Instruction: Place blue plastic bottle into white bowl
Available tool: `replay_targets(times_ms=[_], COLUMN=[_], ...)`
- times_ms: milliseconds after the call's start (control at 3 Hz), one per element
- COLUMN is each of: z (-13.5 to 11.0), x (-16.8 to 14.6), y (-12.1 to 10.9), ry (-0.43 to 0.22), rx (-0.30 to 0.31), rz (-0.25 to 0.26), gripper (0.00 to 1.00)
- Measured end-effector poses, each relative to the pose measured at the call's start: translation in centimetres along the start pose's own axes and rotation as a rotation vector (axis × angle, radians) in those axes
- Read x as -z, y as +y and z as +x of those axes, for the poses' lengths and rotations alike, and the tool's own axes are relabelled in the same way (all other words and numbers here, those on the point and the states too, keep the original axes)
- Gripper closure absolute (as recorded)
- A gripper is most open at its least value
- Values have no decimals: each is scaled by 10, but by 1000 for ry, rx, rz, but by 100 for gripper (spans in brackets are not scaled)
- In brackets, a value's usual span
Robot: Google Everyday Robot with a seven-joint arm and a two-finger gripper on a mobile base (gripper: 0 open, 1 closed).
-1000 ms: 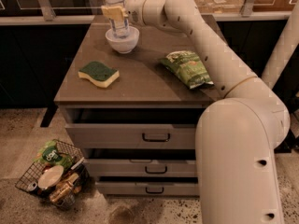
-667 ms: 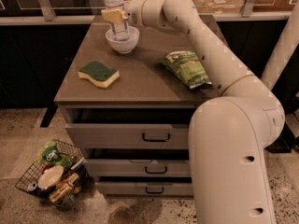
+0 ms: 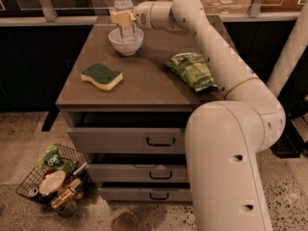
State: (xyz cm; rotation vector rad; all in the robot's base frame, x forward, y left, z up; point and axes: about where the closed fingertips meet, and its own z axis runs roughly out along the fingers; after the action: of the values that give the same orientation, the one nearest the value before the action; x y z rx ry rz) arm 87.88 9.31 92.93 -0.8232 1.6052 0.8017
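Observation:
The blue plastic bottle (image 3: pixel 123 4) is clear with a white cap and stands upright with its base inside the white bowl (image 3: pixel 126 42), at the back left of the cabinet top (image 3: pixel 144 81). My gripper (image 3: pixel 122 18) reaches in from the right at the end of the long white arm. Its tan fingers (image 3: pixel 121 17) are shut on the bottle's middle, just above the bowl's rim.
A green and yellow sponge (image 3: pixel 101 76) lies front left on the top. A green snack bag (image 3: pixel 191 70) lies at the right, under my arm. A wire basket (image 3: pixel 53 178) with several items sits on the floor at the lower left. The cabinet has three drawers below.
The bottle, held in my gripper, has come down a little, so its base now sits lower inside the bowl. The arm has shifted slightly.

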Motion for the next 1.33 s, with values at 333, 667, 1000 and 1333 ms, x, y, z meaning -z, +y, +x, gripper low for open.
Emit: replay_targets(times_ms=[333, 667, 1000, 1333], z=[8, 9, 10, 11], x=[3, -1, -4, -7], y=[-11, -9, -6, -4], ry=[-42, -40, -38, -36], rx=[-80, -79, -80, -81], rz=[-21, -25, -30, -34], gripper=[100, 83, 59, 35])
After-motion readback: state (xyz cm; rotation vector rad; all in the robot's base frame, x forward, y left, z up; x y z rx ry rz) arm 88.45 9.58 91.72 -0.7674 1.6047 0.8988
